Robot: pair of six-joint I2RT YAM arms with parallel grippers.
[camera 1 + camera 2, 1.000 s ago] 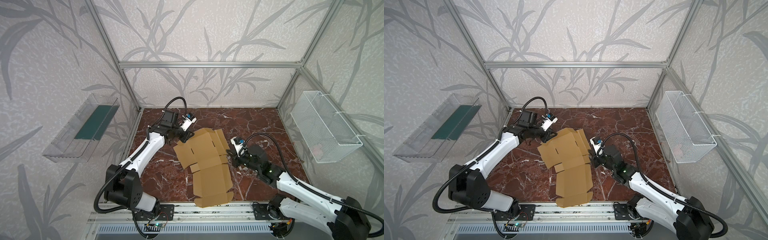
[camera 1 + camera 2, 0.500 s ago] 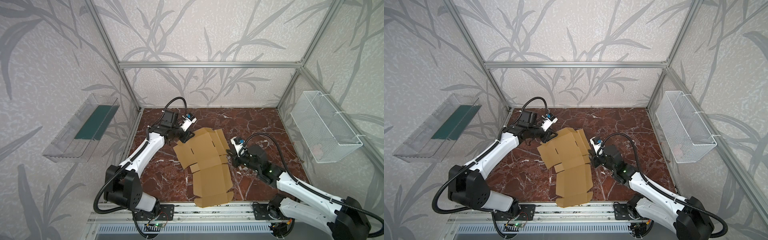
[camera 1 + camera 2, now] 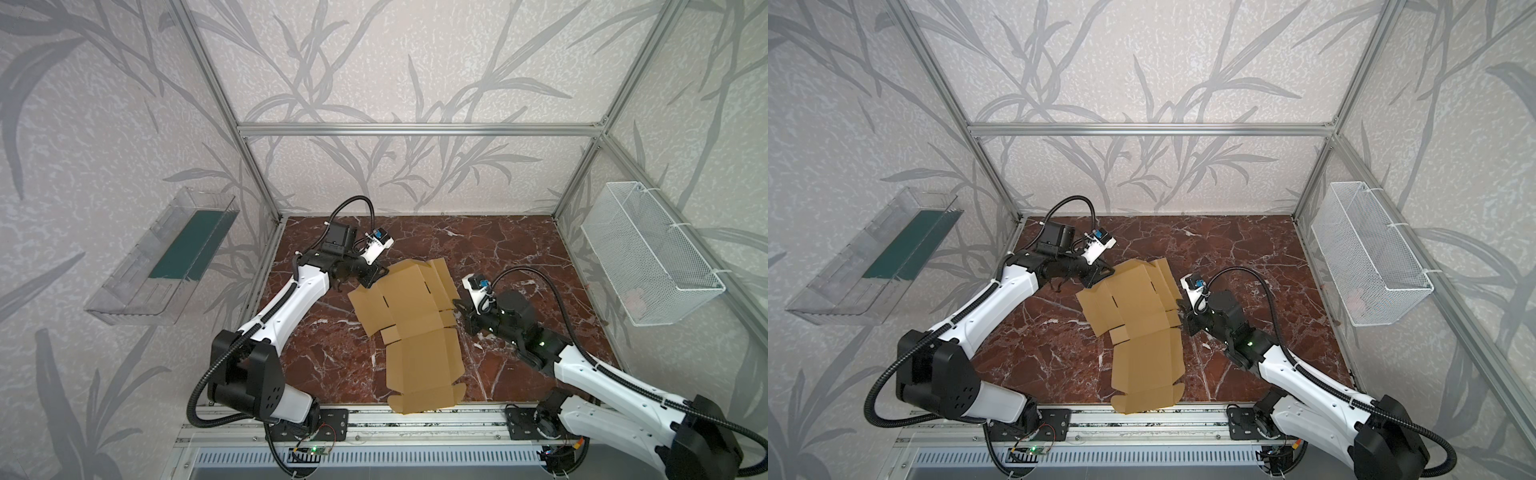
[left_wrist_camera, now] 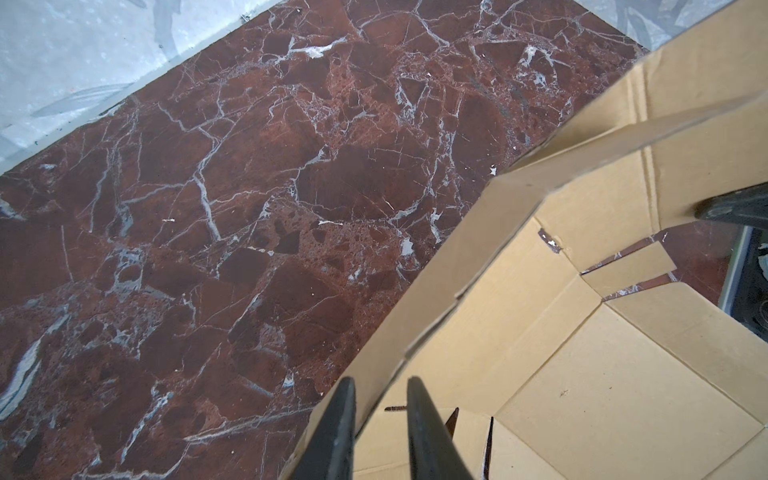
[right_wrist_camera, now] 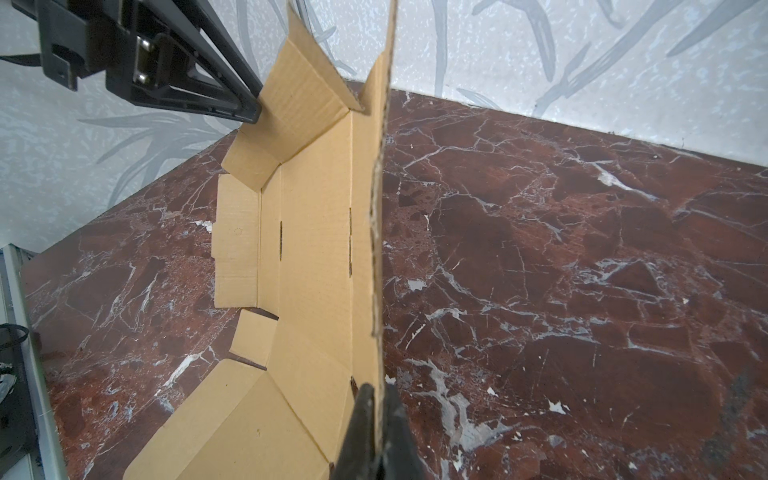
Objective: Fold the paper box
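The plain tan-brown corrugated cardboard paper box (image 3: 415, 316) lay partly folded in the middle of the dark red marble counter (image 3: 519, 257), its near end at the counter's front edge. Our right tool (image 5: 376, 390) was clamped tight on the edge of an upright side flap. Our left tool (image 4: 380, 386) stood slightly parted at the box's far left corner. It had one finger on each side of a raised flap, and we saw a gap beside the cardboard.

Top views high, looking down, wrist views close, all sharing paper box (image 3: 415, 316)
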